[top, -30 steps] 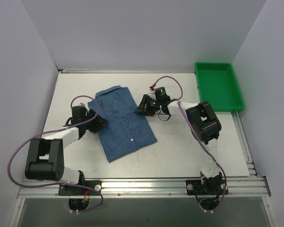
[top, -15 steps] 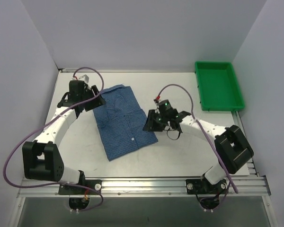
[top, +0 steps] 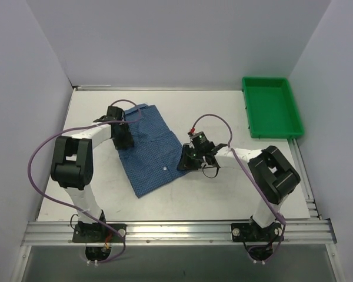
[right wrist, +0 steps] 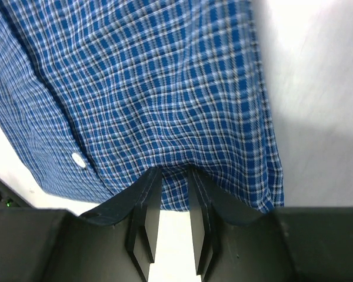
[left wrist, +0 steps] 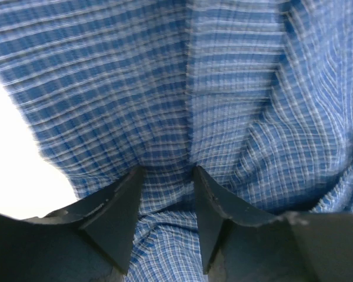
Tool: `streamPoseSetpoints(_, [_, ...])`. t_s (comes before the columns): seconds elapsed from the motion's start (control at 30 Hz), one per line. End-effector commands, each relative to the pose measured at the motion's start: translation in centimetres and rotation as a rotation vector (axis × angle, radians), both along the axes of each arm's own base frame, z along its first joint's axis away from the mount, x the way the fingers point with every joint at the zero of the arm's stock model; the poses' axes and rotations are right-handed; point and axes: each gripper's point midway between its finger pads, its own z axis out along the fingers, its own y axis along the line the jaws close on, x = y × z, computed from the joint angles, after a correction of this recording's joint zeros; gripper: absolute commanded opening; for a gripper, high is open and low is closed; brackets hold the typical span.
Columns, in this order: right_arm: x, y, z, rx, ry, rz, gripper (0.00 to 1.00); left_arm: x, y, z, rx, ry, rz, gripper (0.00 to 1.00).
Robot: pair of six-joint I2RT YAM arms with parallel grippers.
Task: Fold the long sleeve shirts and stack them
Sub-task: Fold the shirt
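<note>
The blue checked long sleeve shirt (top: 150, 154) lies partly folded on the white table, slanting from far left to near right. My left gripper (top: 122, 140) sits on its left edge; in the left wrist view its jaws (left wrist: 167, 173) stand part open over the cloth (left wrist: 223, 88). My right gripper (top: 184, 162) is at the shirt's right edge; in the right wrist view its jaws (right wrist: 173, 173) stand nearly closed on the hem of the cloth (right wrist: 153, 88), near a white button (right wrist: 78, 160). Collar and sleeves are hidden.
A green tray (top: 273, 108) stands at the far right of the table. White walls close in the left, back and right sides. The arms' bases and a metal rail run along the near edge.
My left gripper rose toward the shirt's far left corner and came back down onto its left edge. My right gripper moved toward the near side at the right edge. The shirt looks narrower.
</note>
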Motion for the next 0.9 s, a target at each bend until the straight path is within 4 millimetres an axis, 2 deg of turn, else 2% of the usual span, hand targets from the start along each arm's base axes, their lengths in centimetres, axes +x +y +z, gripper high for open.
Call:
streamPoseSetpoints(0.0, [2.7,-3.5,-2.8,-0.128,-0.016,-0.005,0.26,-2.3,0.4,-1.7,-0.023,0.082,0.11,0.5])
streamPoseSetpoints(0.03, [2.8,-3.9,-3.1,-0.131,0.0,0.019,0.26,-4.3,0.5,-3.2,-0.025,0.132,0.127,0.48])
streamPoseSetpoints(0.07, [4.4,-4.7,-3.2,-0.145,-0.013,0.028,0.26,-4.8,0.4,-3.5,-0.048,0.14,0.175,0.46])
streamPoseSetpoints(0.1, [4.5,-5.5,-3.4,-0.17,0.01,0.041,0.26,-5.7,0.0,-3.5,-0.079,0.142,0.184,0.43])
streamPoseSetpoints(0.13, [5.5,-5.8,-3.2,-0.184,-0.001,0.042,0.26,-6.5,-0.1,-3.7,-0.094,0.146,0.204,0.41])
streamPoseSetpoints(0.17, [7.1,-6.5,-2.7,-0.198,-0.008,0.025,0.26,-8.8,0.0,-5.0,-0.113,0.183,0.259,0.4])
streamPoseSetpoints(0.2, [7.8,-6.9,-2.3,-0.215,-0.019,0.037,0.27,-9.2,-0.4,-3.9,-0.158,0.146,0.274,0.39])
streamPoseSetpoints(0.23, [8.7,-7.1,-2.0,-0.218,-0.03,0.031,0.27,-9.8,-0.8,-3.7,-0.19,0.133,0.294,0.4])
streamPoseSetpoints(0.27, [9.7,-7.3,-1.6,-0.226,-0.05,0.021,0.27,-11.8,-1.0,-4.5,-0.218,0.147,0.332,0.41])
streamPoseSetpoints(0.3, [11.8,-7.1,-0.2,-0.221,-0.088,0.016,0.27,-11.8,-1.3,-2.7,-0.248,0.088,0.336,0.42])
streamPoseSetpoints(0.37, [13.4,-7.0,0.6,-0.225,-0.107,0.011,0.27,-13.3,-1.4,-2.1,-0.259,0.067,0.351,0.5])
streamPoseSetpoints(0.4, [14.7,-6.8,1.9,-0.218,-0.132,0.006,0.27,-12.9,-1.5,0.0,-0.279,-0.008,0.34,0.53])
streamPoseSetpoints(0.43, [15.1,-6.7,2.5,-0.214,-0.138,0.004,0.27,-12.8,-1.6,1.0,-0.283,-0.048,0.327,0.57])
streamPoseSetpoints(0.47, [15.1,-6.7,3.5,-0.209,-0.144,0.003,0.27,-13.0,-1.6,1.8,-0.273,-0.072,0.298,0.59])
streamPoseSetpoints(0.5, [15.2,-6.5,4.4,-0.194,-0.158,0.001,0.28,-12.3,-2.4,4.4,-0.283,-0.151,0.249,0.61])
streamPoseSetpoints(0.53, [14.7,-6.4,4.9,-0.177,-0.155,-0.003,0.29,-12.2,-2.8,5.6,-0.269,-0.188,0.214,0.63])
streamPoseSetpoints(0.57, [14.4,-6.2,6.7,-0.144,-0.179,-0.009,0.3,-12.2,-2.7,7.0,-0.231,-0.232,0.176,0.64])
streamPoseSetpoints(0.6, [13.8,-5.8,7.3,-0.114,-0.178,-0.004,0.31,-11.8,-4.1,9.1,-0.227,-0.287,0.119,0.64])
streamPoseSetpoints(0.63, [12.6,-5.7,8.2,-0.084,-0.172,-0.021,0.34,-11.5,-4.7,10.3,-0.224,-0.322,0.092,0.64])
streamPoseSetpoints(0.7, [11.3,-4.5,9.5,0.021,-0.185,-0.017,0.4,-11.1,-6.4,12.3,-0.225,-0.396,0.031,0.65])
streamPoseSetpoints(0.73, [9.9,-4.4,9.3,0.064,-0.166,-0.026,0.44,-10.5,-6.9,13.5,-0.238,-0.434,0.022,0.65])
streamPoseSetpoints(0.77, [10.4,-3.3,10.6,0.155,-0.19,-0.068,0.45,-9.5,-7.7,14.7,-0.268,-0.49,0.013,0.63])
streamPoseSetpoints(0.8, [10.1,-2.4,11.3,0.22,-0.188,-0.076,0.46,-8.9,-8.3,14.7,-0.288,-0.496,0.002,0.59])
streamPoseSetpoints(0.87, [9.4,-0.1,12.7,0.371,-0.184,-0.076,0.46,-7.1,-9.4,15.8,-0.333,-0.557,0.003,0.53])
